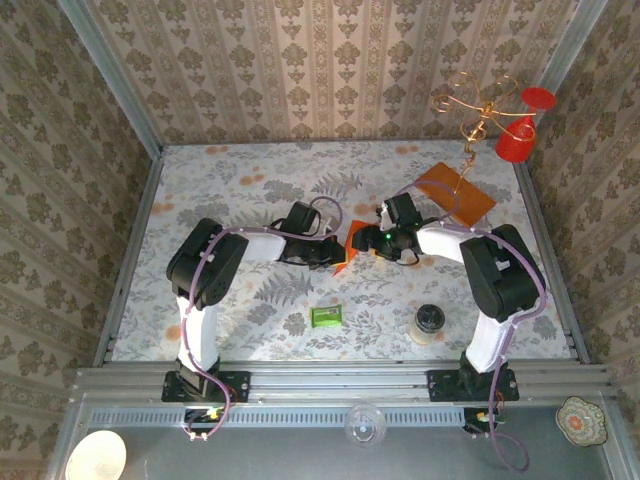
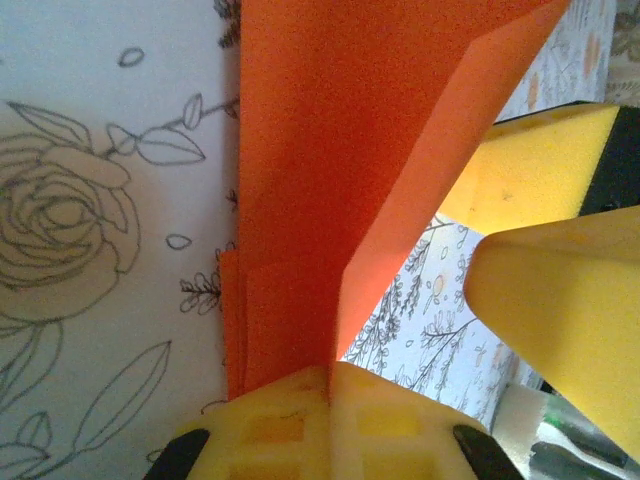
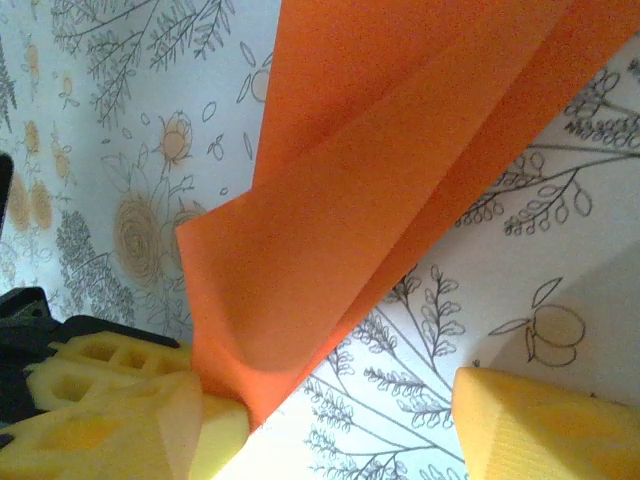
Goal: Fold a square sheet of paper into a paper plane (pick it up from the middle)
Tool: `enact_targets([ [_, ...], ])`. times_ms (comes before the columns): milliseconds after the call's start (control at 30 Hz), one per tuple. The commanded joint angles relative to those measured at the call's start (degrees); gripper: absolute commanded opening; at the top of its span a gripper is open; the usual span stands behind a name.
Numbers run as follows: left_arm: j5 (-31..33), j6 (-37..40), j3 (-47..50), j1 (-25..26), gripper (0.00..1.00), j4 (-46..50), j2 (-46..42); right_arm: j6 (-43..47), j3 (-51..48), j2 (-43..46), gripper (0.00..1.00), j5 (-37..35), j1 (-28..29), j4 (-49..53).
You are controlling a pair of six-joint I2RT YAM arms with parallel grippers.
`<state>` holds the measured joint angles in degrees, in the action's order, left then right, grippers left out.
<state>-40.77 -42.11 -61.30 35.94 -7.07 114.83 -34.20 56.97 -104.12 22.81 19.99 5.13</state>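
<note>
From above, your sheet of paper (image 1: 350, 243) was a small orange sliver in the middle of the table (image 1: 250, 330), but the wrist views showed it creased and layered, clenched in the left claw (image 2: 330, 378), with the right claw (image 3: 330, 425) spread wide beside it.

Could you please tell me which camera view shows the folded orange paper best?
The left wrist view: the orange paper shows clear creases, pinched by the left gripper. The right wrist view shows overlapping layers; the top view, a small sliver.
</note>
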Motion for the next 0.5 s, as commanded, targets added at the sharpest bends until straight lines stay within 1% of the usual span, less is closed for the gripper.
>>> enact_targets([
  [0, -2.1, -3.7, 1.8, -0.7, 0.00, -4.1, 0.9, 1.4, 1.7, -1.8, 0.67, -2.4, 0.3, 2.3],
  [267, -3.1, -6.5, 3.0, -1.0, 0.00, -7.5, 1.5, 1.3, 4.0, -5.0, 0.66, -4.8, 0.5, 4.8],
  [467, -2.7, -6.9, 3.4, -1.0, 0.00, -7.9, 2.1, 1.3, 6.4, -7.3, 0.67, -8.8, 1.1, 7.3],
])
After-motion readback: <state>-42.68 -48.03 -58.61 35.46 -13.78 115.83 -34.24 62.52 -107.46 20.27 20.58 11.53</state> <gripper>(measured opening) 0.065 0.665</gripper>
